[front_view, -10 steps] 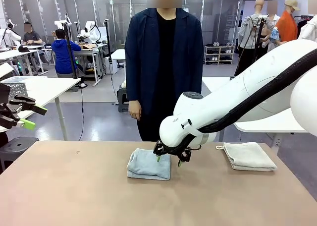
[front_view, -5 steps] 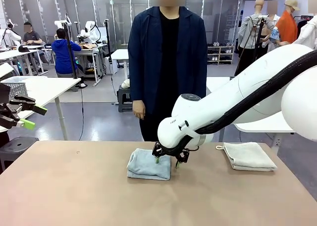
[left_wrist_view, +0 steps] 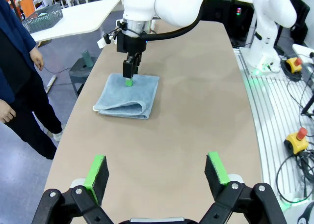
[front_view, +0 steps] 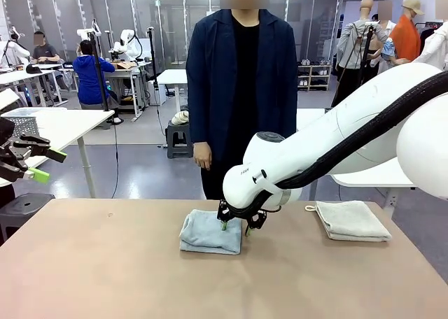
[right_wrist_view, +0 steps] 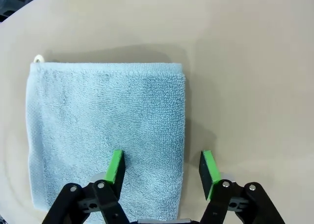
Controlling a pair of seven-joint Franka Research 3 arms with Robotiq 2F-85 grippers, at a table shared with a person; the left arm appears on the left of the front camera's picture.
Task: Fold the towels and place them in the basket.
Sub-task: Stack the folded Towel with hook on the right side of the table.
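Lower now than a second ago, the right gripper (front_view: 235, 227) sits at the right edge of the folded grey-blue towel (front_view: 209, 231) in the middle of the bench (front_view: 105, 277), jaws apart, one pad (right_wrist_view: 116, 166) over the cloth and one beside it, gripping nothing. Folded cream towel (front_view: 351, 220) lies at centre right. At far left, the left gripper (left_wrist_view: 156, 171) hangs wide open and empty.

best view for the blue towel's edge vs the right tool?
Right wrist view: it looks straight down on the blue towel, with the open right tool straddling its edge, one pad over terry, one over table. Left wrist shows the whole fold from farther off. The front view has it low, edge partly behind the tool.
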